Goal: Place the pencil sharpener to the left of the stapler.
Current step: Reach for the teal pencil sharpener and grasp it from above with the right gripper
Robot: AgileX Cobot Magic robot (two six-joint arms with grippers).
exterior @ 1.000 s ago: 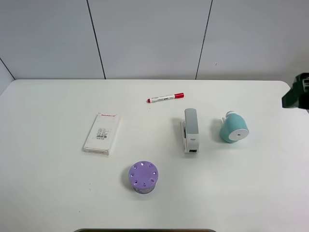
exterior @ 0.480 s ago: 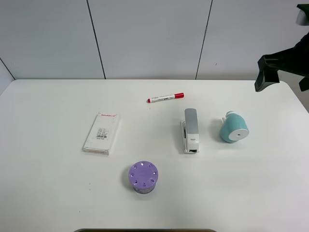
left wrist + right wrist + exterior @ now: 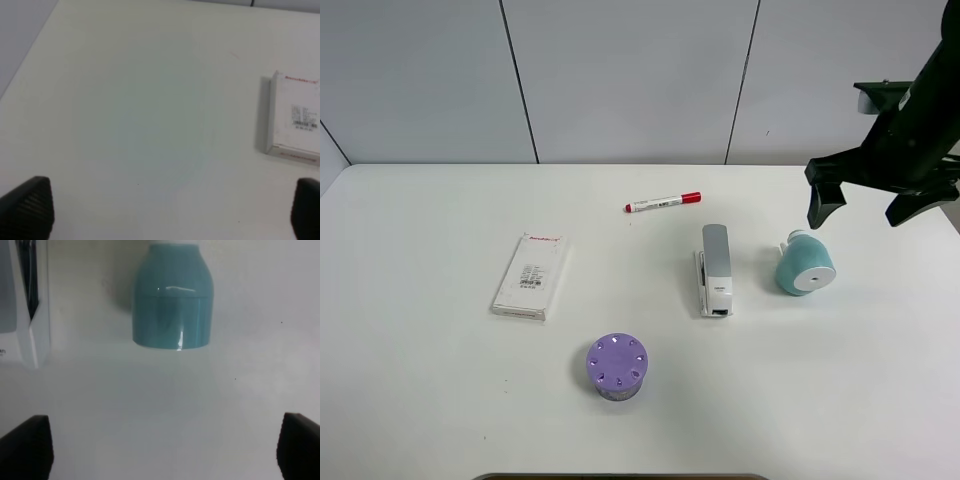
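The pencil sharpener (image 3: pixel 805 268) lies on the worktop (image 3: pixel 440 380) right of centre in the high view, just right of the stapler (image 3: pixel 716 268). The right hand (image 3: pixel 860 212) hovers near it, spread wide and empty; the left hand (image 3: pixel 165 210) is spread too. The glossy, rounded plastic looks light, rigid and slippery, so grip across its wide teal middle.

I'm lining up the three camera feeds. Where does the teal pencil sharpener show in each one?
Exterior high: pencil sharpener right of centre, just right of the stapler.
Left wrist: not in it; only the white box shows.
Right wrist: pencil sharpener ahead of the right tool, beside the stapler.
Shared landmark: the stapler, in exterior high and right wrist.
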